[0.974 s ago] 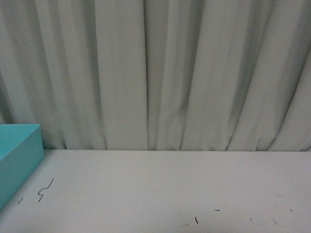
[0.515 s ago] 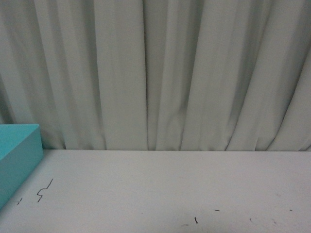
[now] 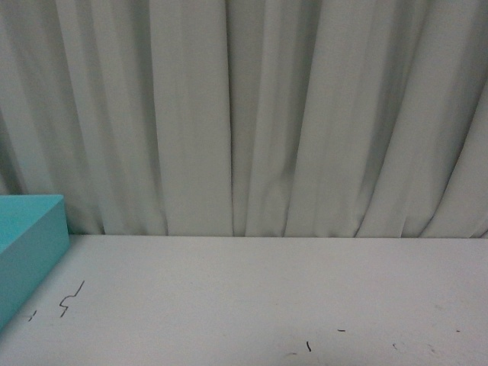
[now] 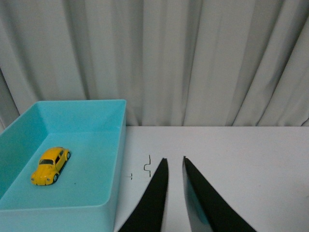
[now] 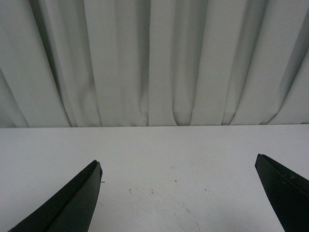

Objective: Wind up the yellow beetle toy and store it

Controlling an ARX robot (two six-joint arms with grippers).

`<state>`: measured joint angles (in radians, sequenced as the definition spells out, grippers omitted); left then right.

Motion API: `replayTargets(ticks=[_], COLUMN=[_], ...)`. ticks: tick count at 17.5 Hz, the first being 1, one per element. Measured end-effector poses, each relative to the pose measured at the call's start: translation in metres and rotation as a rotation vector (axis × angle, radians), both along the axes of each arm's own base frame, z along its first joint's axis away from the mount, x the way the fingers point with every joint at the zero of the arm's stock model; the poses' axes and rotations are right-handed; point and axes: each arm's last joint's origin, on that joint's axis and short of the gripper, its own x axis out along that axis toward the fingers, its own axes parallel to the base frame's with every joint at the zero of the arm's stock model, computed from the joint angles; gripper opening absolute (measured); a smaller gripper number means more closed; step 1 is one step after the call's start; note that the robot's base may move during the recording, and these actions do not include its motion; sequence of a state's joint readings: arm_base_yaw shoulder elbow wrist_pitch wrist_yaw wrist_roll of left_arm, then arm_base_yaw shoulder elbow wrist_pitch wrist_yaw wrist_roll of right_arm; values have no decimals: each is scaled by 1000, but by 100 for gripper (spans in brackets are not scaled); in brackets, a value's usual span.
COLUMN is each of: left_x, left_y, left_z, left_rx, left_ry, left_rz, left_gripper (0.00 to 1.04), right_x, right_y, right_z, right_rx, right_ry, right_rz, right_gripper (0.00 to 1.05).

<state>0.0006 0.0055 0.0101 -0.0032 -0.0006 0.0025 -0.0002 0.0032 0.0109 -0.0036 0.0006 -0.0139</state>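
One yellow beetle toy [image 4: 50,165] lay on the floor of the turquoise bin [image 4: 108,205], wheels down, beside and beyond the left gripper [image 4: 174,161] | left fingers [image 4: 155,193] stood nearly together, a narrow gap between, holding nothing | right gripper [image 5: 178,164] fingers [image 5: 77,200] spread wide over the white table [image 5: 183,150], empty.

left hand [image 4: 175,162]: two long black fingers, flat and pointed, one with a blue-green inner side | right hand [image 5: 178,164]: two black fingers, smooth, wide at the base, thin at the tips
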Motion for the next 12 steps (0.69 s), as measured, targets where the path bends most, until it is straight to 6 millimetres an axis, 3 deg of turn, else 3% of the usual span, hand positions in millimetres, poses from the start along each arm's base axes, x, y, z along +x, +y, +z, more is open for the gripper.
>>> replayTargets(ticks=[1, 2, 6, 8, 12], left_x=[0, 0, 0, 0, 0], left_y=[0, 0, 0, 0, 0], left_z=[0, 0, 0, 0, 0], left_rx=[0, 0, 0, 1, 0], left_ry=[0, 0, 0, 0, 1], left_rz=[0, 0, 0, 0, 0], left_gripper=[23, 46, 89, 98, 98], right_x=[0, 0, 0, 0, 0], right_y=[0, 0, 0, 0, 0], right_z=[0, 0, 0, 0, 0], right_rx=[0, 0, 0, 0, 0], right_ry=[0, 0, 0, 0, 1], right_rz=[0, 0, 0, 0, 0], right_gripper=[98, 98, 98, 98, 98])
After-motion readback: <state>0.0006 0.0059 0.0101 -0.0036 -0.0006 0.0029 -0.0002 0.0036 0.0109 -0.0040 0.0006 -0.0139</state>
